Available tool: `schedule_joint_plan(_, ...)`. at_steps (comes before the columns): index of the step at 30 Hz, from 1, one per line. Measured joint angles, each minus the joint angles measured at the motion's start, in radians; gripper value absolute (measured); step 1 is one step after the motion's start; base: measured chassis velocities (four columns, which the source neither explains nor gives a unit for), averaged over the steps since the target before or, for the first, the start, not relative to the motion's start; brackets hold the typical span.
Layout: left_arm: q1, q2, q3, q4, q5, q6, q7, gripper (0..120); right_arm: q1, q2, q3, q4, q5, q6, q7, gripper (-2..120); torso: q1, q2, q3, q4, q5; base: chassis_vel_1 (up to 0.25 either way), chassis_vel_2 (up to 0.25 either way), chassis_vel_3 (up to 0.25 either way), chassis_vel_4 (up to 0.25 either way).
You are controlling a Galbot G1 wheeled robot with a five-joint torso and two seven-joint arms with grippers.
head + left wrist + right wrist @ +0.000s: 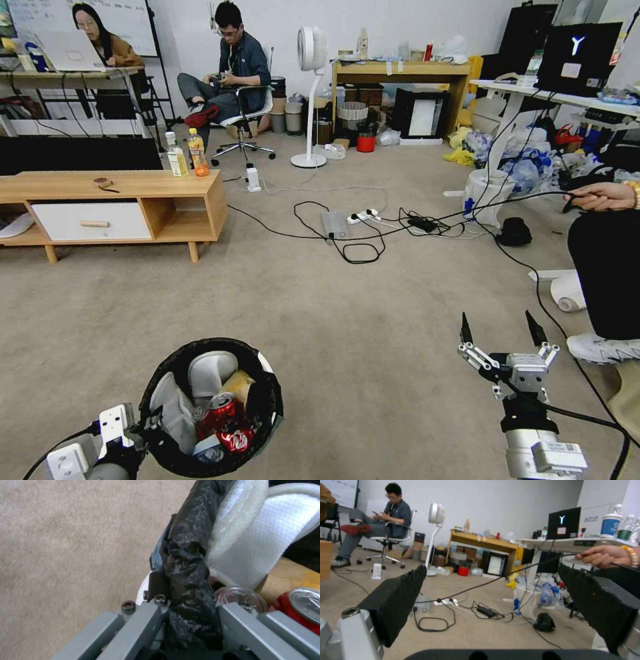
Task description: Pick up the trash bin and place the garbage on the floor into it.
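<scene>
Head view: black-lined trash bin [270,407], garbage [223,417] inside

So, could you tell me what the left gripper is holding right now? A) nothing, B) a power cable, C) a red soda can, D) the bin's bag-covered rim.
D: the left gripper is clamped on the black-bagged rim of the trash bin, one finger on each side.
</scene>
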Motion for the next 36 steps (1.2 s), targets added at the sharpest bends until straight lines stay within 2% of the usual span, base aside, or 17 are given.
schedule_joint_plan(8,0.001,0.006,-0.007,-0.006,-0.011,0.0,-0.001,3,-0.001,0.001,-0.004,0.003,0.0,0.003,-0.007,100,0.0,0.0,0.0,0.0,0.0002,-0.118,0.124,0.131,-0.092)
schedule_joint_plan(36,0.003,0.013,-0.022,-0.024,-0.038,0.01,-0.019,3,-0.003,-0.002,0.002,0.012,0.009,-0.004,-0.015,100,0.0,0.0,0.0,0.0001,0.0001,0.002,-0.001,-0.004,0.001)
